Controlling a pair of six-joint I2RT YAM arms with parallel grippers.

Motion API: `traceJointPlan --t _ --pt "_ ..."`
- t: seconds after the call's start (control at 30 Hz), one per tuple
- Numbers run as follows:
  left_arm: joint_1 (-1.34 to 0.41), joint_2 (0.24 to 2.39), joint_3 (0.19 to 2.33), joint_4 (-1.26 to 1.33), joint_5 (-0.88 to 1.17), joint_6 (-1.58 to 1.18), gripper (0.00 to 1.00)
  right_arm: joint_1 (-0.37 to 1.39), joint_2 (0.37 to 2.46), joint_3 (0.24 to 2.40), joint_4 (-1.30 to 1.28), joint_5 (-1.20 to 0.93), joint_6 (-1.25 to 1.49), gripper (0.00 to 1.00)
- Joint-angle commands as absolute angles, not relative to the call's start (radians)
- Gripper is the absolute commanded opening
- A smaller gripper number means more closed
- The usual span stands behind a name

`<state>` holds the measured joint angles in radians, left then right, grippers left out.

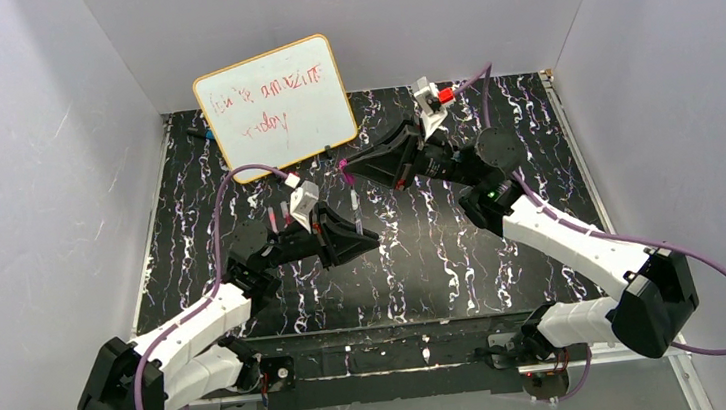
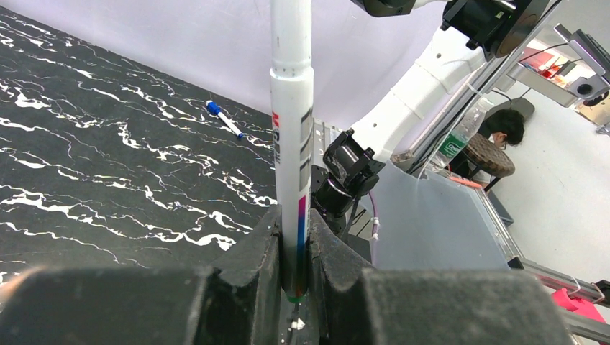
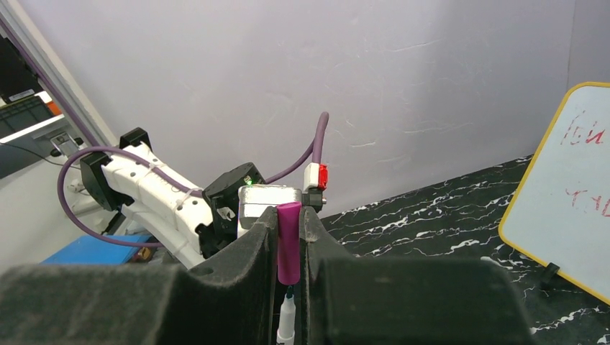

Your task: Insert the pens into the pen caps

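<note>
Both bent at the elbow, the left arm (image 1: 200, 326) and right arm (image 1: 563, 236) reach inward over the worktop's (image 1: 444, 257) middle. The left gripper (image 2: 295, 244) pinches the white pen (image 2: 291, 144) upright by its lower end. The right gripper (image 3: 289, 215) clamps a magenta cap (image 3: 288, 248) near the pen's tip.

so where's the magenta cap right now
The magenta cap is clamped in the right gripper, above mid-table, just in front of the lower right corner of the whiteboard.
</note>
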<state>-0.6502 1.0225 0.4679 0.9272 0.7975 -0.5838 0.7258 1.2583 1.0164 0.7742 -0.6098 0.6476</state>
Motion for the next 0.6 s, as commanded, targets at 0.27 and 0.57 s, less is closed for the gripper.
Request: traceJointPlan --t 0.27,0.57 --pt "-0.658 1.002 0.476 0.956 0.814 -0.575 0.0 0.72 1.272 1.026 0.847 -0.622 0.657 0.17" --pt "-0.658 0.998 0.493 0.951 0.815 -0.572 0.0 0.72 1.285 1.019 0.851 -0.624 0.661 0.18"
